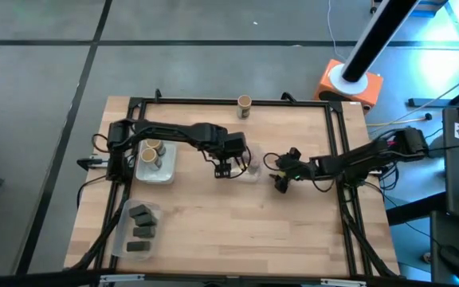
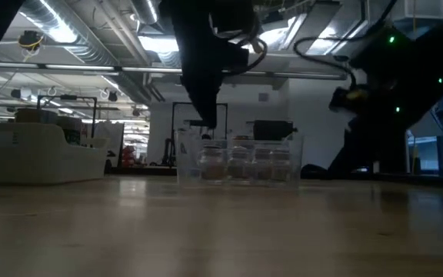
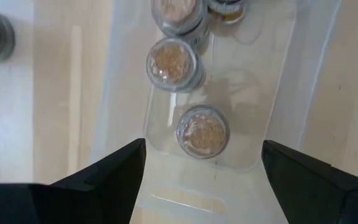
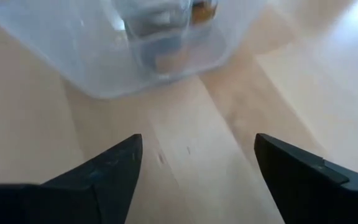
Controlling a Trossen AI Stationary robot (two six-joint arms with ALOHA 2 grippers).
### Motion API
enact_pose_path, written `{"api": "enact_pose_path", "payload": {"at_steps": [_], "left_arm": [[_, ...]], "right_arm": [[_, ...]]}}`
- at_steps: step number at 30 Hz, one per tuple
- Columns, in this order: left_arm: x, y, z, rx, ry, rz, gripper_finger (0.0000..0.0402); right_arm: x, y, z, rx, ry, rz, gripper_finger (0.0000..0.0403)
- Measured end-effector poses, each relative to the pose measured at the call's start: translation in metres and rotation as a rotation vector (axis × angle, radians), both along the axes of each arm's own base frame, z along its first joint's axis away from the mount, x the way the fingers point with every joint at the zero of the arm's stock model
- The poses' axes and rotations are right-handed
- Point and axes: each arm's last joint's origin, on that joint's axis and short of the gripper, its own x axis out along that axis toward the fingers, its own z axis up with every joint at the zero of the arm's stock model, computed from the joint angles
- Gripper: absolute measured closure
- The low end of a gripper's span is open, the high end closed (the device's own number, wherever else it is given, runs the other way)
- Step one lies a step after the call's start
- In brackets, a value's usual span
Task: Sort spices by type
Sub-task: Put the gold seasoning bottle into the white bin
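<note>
Looks pretty far along to me. The left claw [image 1: 228,170] hangs over the middle tray [image 1: 249,169] with its fingers spread wide and nothing between them; right under it, in the left wrist view, three small round jars [image 3: 202,131] sit in a row inside that tray, the closest one just ahead of the fingertips. The right claw [image 1: 280,180] is moving just beside the same tray on the other side, fingers also wide apart and empty, with the tray's corner straight ahead of it. Well off behind the left claw, back by that arm's base, a second tray [image 1: 156,163] holds two tan-topped jars [image 1: 151,148], and a third tray [image 1: 138,229] nearer the table's front edge has four dark packets [image 1: 141,222]. So each kind already has its own tray. What's left, as far as I can tell: one tan-topped jar [image 1: 244,103] standing alone at the far edge of the table, well away from both claws. I'd guess that one goes with the other two.
</note>
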Motion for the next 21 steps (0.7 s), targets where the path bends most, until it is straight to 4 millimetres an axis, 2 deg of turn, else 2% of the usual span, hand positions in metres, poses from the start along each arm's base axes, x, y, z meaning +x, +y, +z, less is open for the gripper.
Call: {"api": "enact_pose_path", "payload": {"at_steps": [3,8,13,21], "left_arm": [[-0.004,0.0,0.0,0.009,-0.031,-0.018,0.0098],[-0.019,0.007,-0.012,0.019,-0.097,-0.001,0.0098],[-0.038,0.011,-0.005,0.04,-0.198,-0.001,0.0098],[-0.078,0.008,0.0,0.096,-0.467,-0.02,0.0098]], "right_arm": [[-0.003,-0.003,0.013,-0.025,-0.026,0.011,0.0093],[-0.014,-0.016,0.039,-0.045,-0.046,-0.029,0.0093],[-0.026,-0.028,0.06,-0.131,-0.095,-0.079,0.0093],[-0.027,-0.04,0.077,-0.186,-0.224,-0.119,0.0093]]}}
